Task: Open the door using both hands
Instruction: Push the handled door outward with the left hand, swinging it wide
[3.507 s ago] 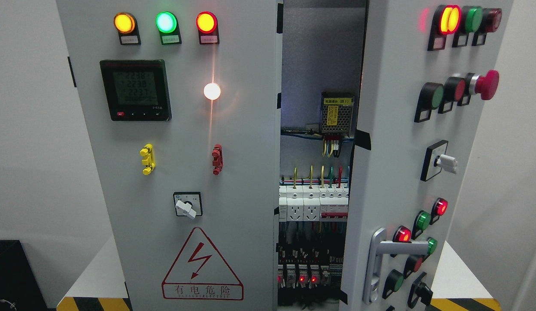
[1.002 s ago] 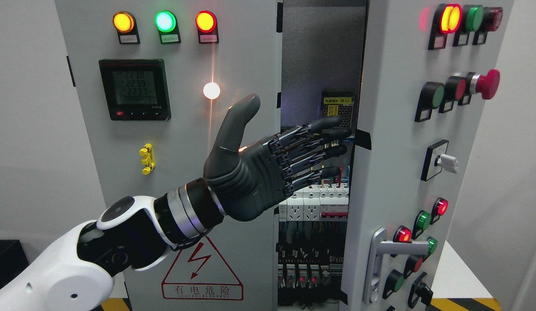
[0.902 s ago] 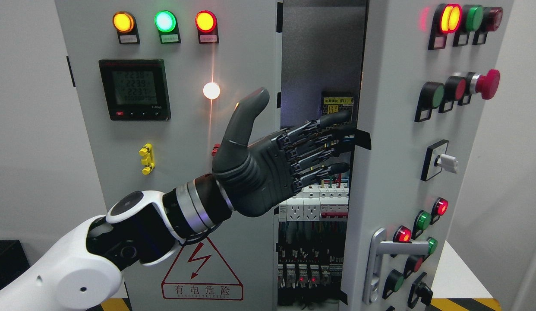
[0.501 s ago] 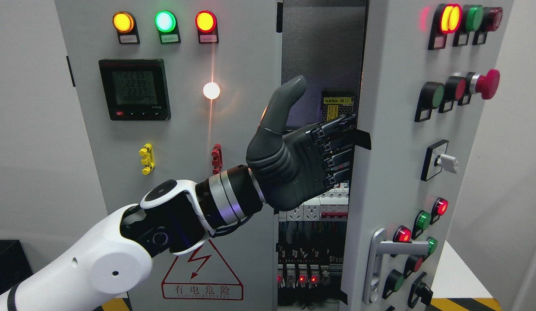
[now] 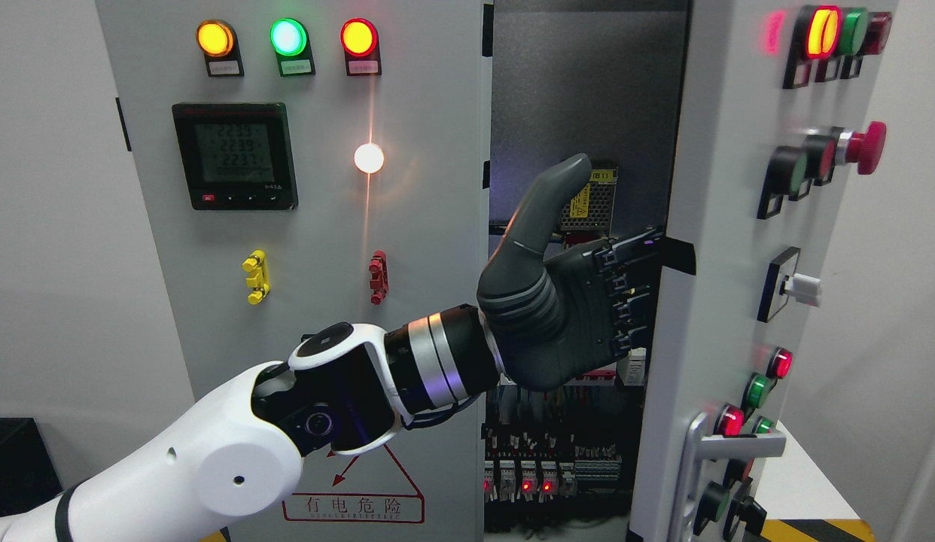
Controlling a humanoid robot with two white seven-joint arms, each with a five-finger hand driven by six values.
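The grey cabinet has two doors. The left door (image 5: 422,226) is shut flat. The right door (image 5: 712,150) is swung partly outward, so a gap shows the dark interior (image 5: 580,90). My left hand (image 5: 588,301) reaches across from the lower left into that gap. It is open, with the thumb pointing up. Its straight fingers (image 5: 625,297) pass behind the right door's inner edge and are hidden there, pressing on the door's inside. The right door's silver handle (image 5: 720,452) is low down and untouched. My right arm does not show.
Inside the gap are a yellow-labelled power supply (image 5: 597,197) and rows of breakers with red lights (image 5: 524,474). The right door carries buttons, a red mushroom stop (image 5: 865,143) and a white selector knob (image 5: 802,286). The cabinet stands on a white table (image 5: 795,482).
My left arm came into view and moved right into the gap. Its fingers slid behind the right door's edge, and the door has swung further open to the right.
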